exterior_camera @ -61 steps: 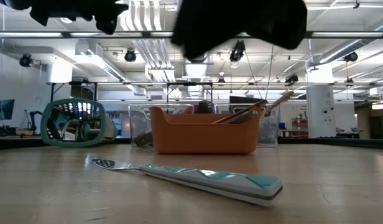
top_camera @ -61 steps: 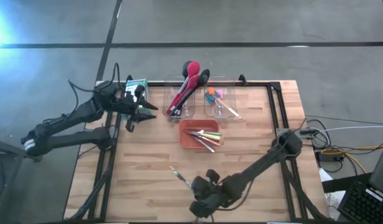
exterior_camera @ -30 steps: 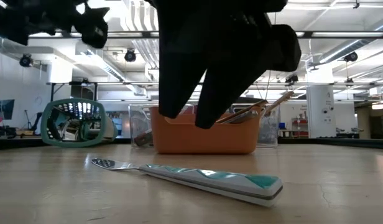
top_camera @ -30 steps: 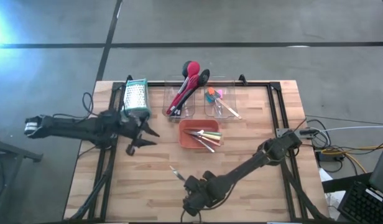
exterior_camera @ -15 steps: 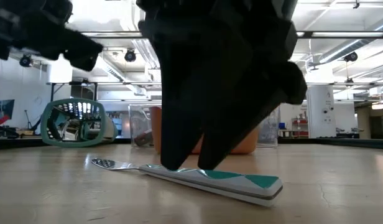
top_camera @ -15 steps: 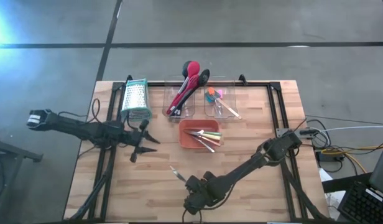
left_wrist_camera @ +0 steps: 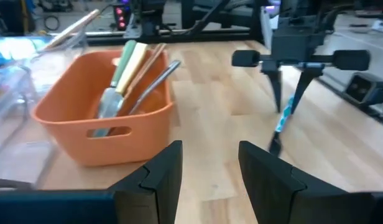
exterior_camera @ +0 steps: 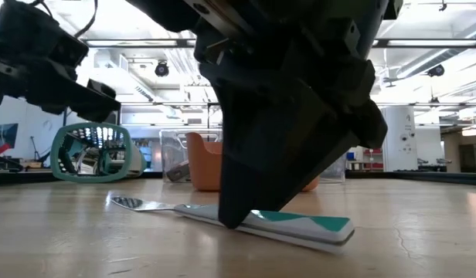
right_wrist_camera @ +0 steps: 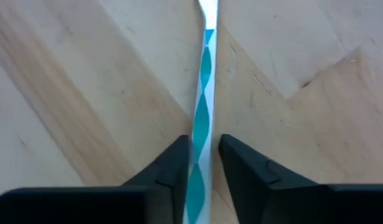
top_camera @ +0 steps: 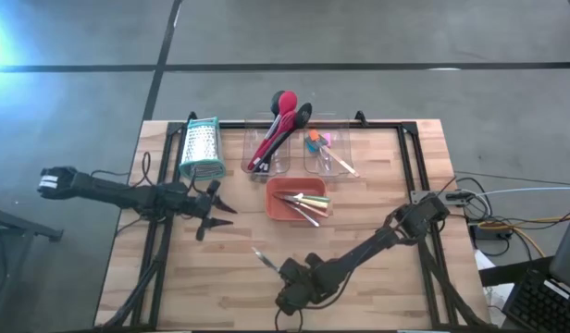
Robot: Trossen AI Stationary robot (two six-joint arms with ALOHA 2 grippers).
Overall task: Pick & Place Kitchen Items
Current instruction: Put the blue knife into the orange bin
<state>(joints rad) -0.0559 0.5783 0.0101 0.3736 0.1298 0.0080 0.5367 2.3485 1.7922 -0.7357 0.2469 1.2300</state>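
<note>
Low in the frame's middle, the right end effector (right_wrist_camera: 201,163) is closing on the thin teal-and-white utensil (right_wrist_camera: 204,93) lying flat on the table (top_camera: 377,194), so its narrow handle could slip or pivot when lifted, while the left end effector (left_wrist_camera: 210,168) waits unclenched.

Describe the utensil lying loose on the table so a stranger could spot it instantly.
On the wooden table, look nearer the front edge than the orange tray. The right gripper has its fingers either side of a thin utensil lying flat, alone outside any container, with a white-and-teal wavy handle.
</note>
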